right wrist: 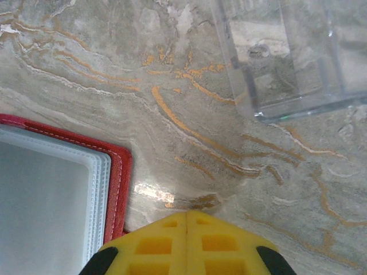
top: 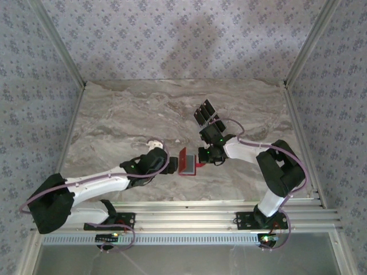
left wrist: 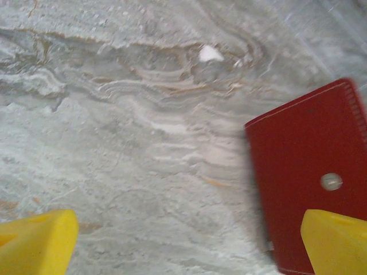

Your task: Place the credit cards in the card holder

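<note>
The left gripper (left wrist: pixel 187 240) is released wide at 9 o'clock of the card holder (top: pixel 187 162) on the bench (top: pixel 114 120), the right gripper (right wrist: pixel 188 223) clenched on the holder's edge at 3 o'clock, the credit cards (top: pixel 205 113) at 1 o'clock.

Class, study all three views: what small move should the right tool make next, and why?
Probably open the right tool and swing it out toward the cards. It is shut on the edge of the holder, which lies open with its pale inside showing, while the cards sit apart from it, farther out.
</note>
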Robot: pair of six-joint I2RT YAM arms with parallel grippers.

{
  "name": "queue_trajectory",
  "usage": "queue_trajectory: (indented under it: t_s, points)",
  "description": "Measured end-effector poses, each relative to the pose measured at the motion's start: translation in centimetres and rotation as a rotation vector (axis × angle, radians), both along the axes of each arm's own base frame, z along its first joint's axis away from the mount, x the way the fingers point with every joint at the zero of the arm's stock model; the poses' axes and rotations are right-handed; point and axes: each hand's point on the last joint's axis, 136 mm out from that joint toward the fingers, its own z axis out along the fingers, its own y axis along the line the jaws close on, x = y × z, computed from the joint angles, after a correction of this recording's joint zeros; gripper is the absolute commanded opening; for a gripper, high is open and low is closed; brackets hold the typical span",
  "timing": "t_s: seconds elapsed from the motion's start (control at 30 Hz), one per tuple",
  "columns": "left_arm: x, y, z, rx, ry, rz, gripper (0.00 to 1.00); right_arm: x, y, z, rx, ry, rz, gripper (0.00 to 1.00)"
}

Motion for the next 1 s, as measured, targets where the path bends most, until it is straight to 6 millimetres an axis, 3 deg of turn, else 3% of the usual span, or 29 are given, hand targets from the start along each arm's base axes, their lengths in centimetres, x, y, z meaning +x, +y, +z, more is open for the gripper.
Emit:
queue_trajectory:
  t_s: [0.23,0.6,1.0]
  points:
    - [-0.3,-0.6,-2.2,0.038,0.049,-0.039,1.0,-0.1,-0.2,-0.1,-0.003,0.003,-0.003,0.04]
    - [-1.2,-4.3,-1.7,-0.06,0.028,-0.132,1.0,-0.1,-0.2,-0.1,-0.003,0.003,-0.003,0.04]
    - [-2.3,-3.5,-5.2,-0.002,0.098,-0.126,1.0,0.0,-0.2,-0.1,-0.002,0.003,-0.005,0.04]
